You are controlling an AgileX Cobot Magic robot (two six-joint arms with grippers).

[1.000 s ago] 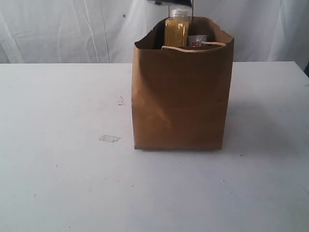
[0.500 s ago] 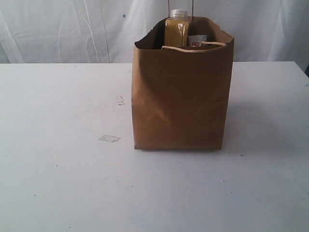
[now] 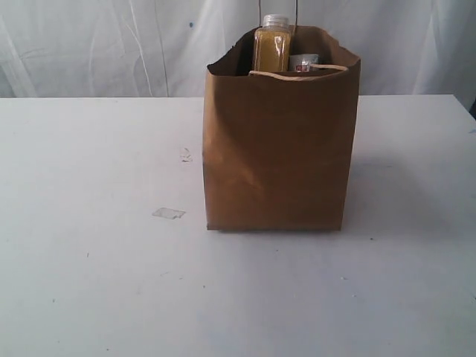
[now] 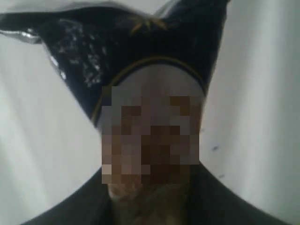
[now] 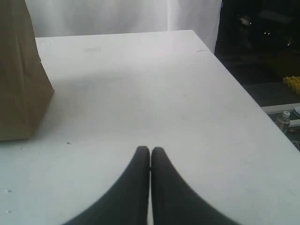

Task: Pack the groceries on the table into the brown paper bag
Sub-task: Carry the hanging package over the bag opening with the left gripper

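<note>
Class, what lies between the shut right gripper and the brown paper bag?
Nothing: the right wrist view shows only bare white table between the right gripper and the brown paper bag.

Soft bright light covers the white desk [image 5: 140, 84]. A faint shadow lies by the bag [image 5: 18, 70], out past the dark fingers [image 5: 136, 187]. The left wrist view is blurry.

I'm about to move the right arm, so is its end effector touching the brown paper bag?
Apart. The right wrist view shows the right end effector shut, with a stretch of white table between it and the brown paper bag.
</note>
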